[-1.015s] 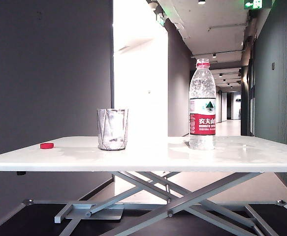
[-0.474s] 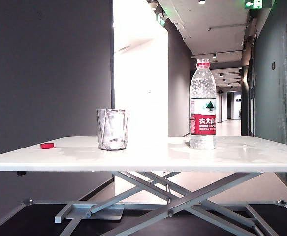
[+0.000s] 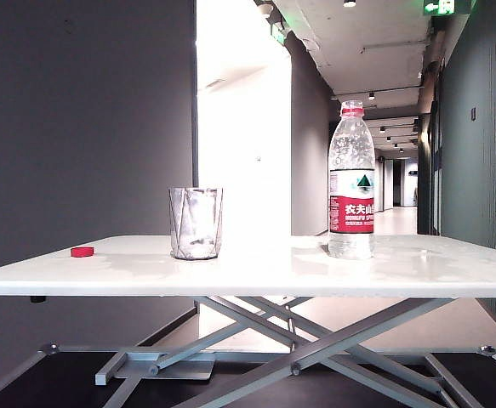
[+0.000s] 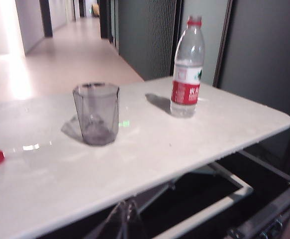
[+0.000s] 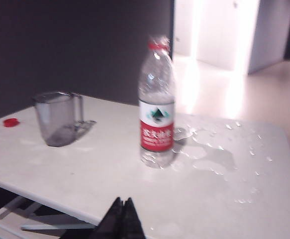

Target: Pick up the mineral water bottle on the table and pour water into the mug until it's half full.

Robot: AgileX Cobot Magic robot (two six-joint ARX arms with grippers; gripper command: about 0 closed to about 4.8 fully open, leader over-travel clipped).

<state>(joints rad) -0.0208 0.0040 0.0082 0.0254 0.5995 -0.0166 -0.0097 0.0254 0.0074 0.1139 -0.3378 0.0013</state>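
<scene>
The mineral water bottle (image 3: 350, 183) stands upright and uncapped on the right half of the white table (image 3: 273, 274). The clear faceted mug (image 3: 196, 223) stands left of the middle. Both also show in the left wrist view, bottle (image 4: 187, 69) and mug (image 4: 96, 113), and in the right wrist view, bottle (image 5: 156, 122) and mug (image 5: 58, 118). My left gripper (image 4: 127, 203) hangs shut above table height, just off the near edge, blurred. My right gripper (image 5: 124, 199) is shut and empty over the near edge, short of the bottle. Neither arm shows in the exterior view. I cannot read the water level.
A small red cap (image 3: 82, 252) lies near the table's left end, apart from the mug. Spilled water drops and puddles (image 5: 212, 152) wet the tabletop beside the bottle. A grey scissor frame (image 3: 299, 340) carries the table; a corridor opens behind.
</scene>
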